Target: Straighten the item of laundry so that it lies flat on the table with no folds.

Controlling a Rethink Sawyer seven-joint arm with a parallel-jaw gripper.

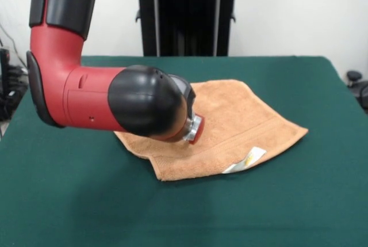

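Note:
The item of laundry [241,114], an orange-tan terry towel, lies near the middle of the green table [276,212]. Its near-left part looks doubled over, with a thick edge toward the front. A woven band runs along its front side, and a white label with a yellow mark [247,159] sticks out at the front edge. The red and black arm [86,97] reaches low across the towel's left half, its black rounded wrist [146,102] covering that part. The gripper is hidden behind the wrist.
A black stand [187,14] rises behind the table's far edge. Dark gear sits off the table at the left [8,86] and right [356,86] edges.

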